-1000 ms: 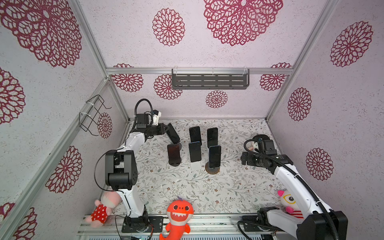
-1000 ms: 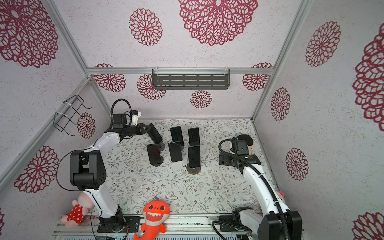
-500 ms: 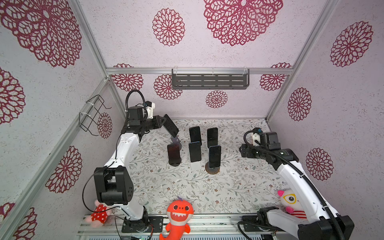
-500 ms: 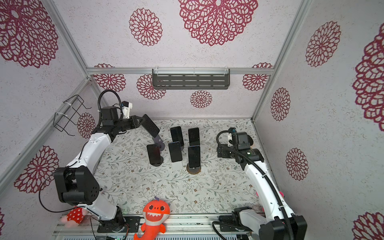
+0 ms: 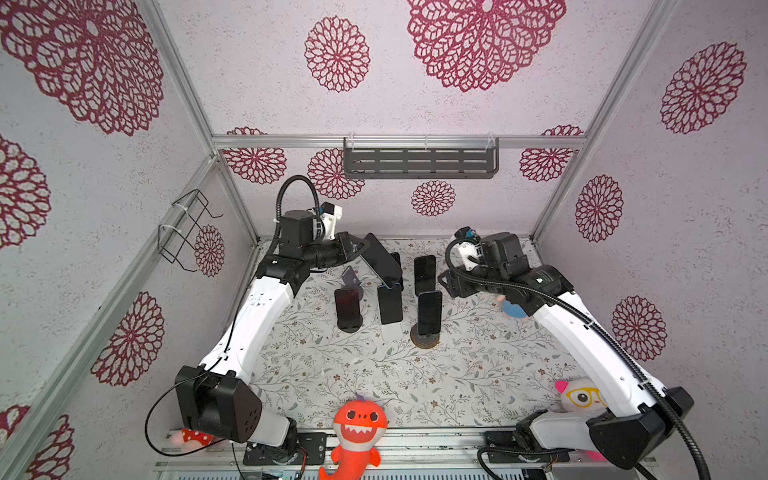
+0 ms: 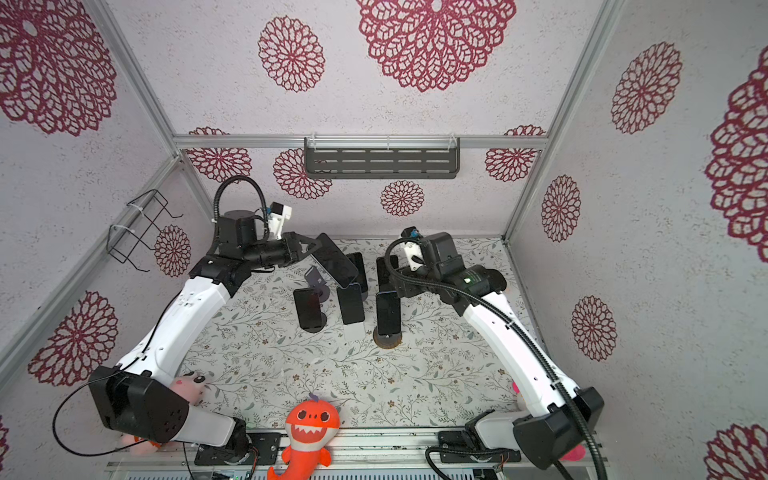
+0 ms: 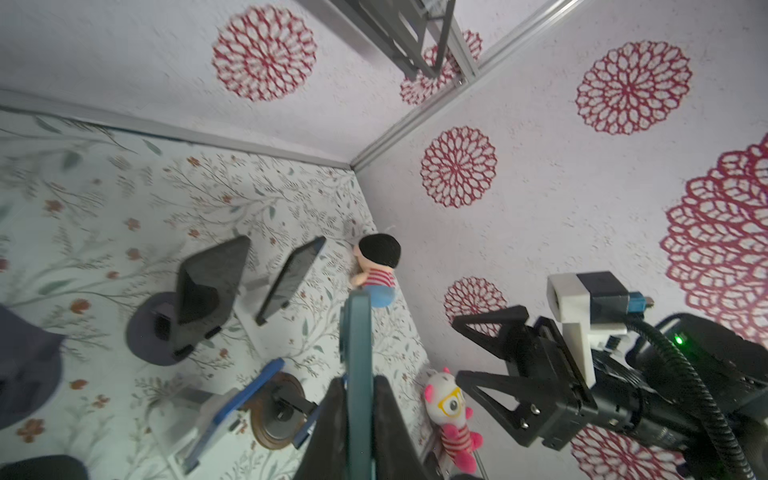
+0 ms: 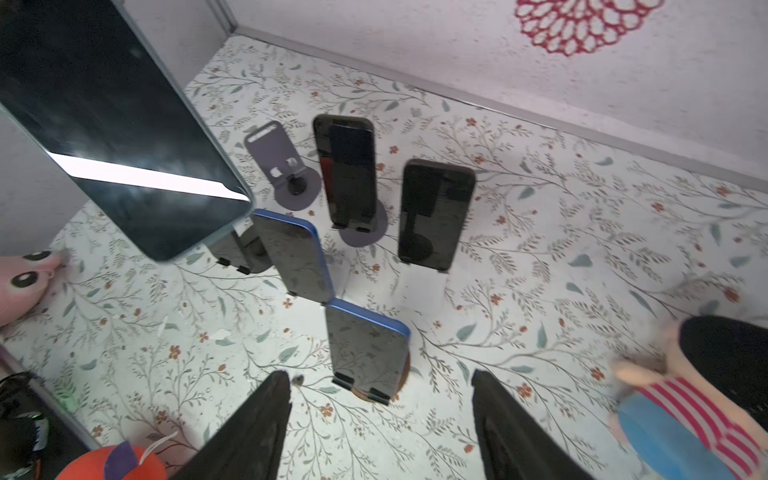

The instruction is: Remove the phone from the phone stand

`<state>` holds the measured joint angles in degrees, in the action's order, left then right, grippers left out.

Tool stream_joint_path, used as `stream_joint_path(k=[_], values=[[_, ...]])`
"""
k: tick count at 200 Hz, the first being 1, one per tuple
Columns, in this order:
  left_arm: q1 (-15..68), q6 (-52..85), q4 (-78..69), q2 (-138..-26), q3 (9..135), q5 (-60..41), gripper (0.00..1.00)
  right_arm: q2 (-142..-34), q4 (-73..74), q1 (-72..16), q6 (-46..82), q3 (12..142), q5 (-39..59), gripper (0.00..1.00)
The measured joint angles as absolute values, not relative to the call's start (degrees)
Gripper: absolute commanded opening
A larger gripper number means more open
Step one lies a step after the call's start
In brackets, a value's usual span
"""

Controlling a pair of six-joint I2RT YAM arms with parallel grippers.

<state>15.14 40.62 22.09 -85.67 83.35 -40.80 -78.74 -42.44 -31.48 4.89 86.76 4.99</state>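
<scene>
While the left gripper (image 5: 360, 248) is clamped on it, the phone (image 5: 380, 259) hangs clear of the stand (image 5: 350, 277), up in the air above the back row. In the left wrist view the phone (image 7: 359, 353) runs edge-on out from between the two fingers (image 7: 330, 428), so the jaws press on its front and back near one short end, and the rest sticks out past the fingertips. In both top views it is tilted, its free end lying over a back-row phone just right of the stand.

It is a slim slab with a dark glass face and a blue-grey rim. In the right wrist view the phone (image 8: 120, 137) mirrors a bright white stripe across its screen.

The right gripper (image 5: 446, 283) hovers just right of the other phones (image 5: 424, 270), jaws apart; the left wrist view shows the right gripper (image 7: 457, 349) well apart from the phone.

A second ago the phone was held further left, close over the stand; it has since swung toward the middle. The right gripper has come in from further right and nearer the front toward the phones.
</scene>
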Motion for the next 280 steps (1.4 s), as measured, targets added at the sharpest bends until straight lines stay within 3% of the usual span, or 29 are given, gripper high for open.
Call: stream_joint_path(k=[26,77,145,231,250,280], values=[[18.15,42.33,23.83,-88.12,83.35,-44.75,0.00,-83.72,-42.28,-34.70,2.33,90.32,6.57,0.74],[18.37,43.16,25.82,-91.22,83.24,-47.94,0.00,-91.22,-41.87,-38.09,-2.02,94.72,9.50,0.89],[18.00,42.85,26.28,-92.31,83.18,-47.51,0.00,-94.13,-39.07,-39.94,-2.22,95.55,14.28,0.84],[17.45,43.24,25.32,-92.55,82.50,-47.70,0.00,-95.96,-35.77,-40.66,0.10,95.00,15.20,0.68],[17.43,43.44,24.69,-92.60,82.39,-47.62,0.00,-95.98,-35.29,-40.66,0.36,94.87,14.96,0.69],[17.23,43.79,24.03,-92.60,81.93,-47.42,0.00,-96.38,-34.61,-40.77,1.04,94.70,14.79,0.78]])
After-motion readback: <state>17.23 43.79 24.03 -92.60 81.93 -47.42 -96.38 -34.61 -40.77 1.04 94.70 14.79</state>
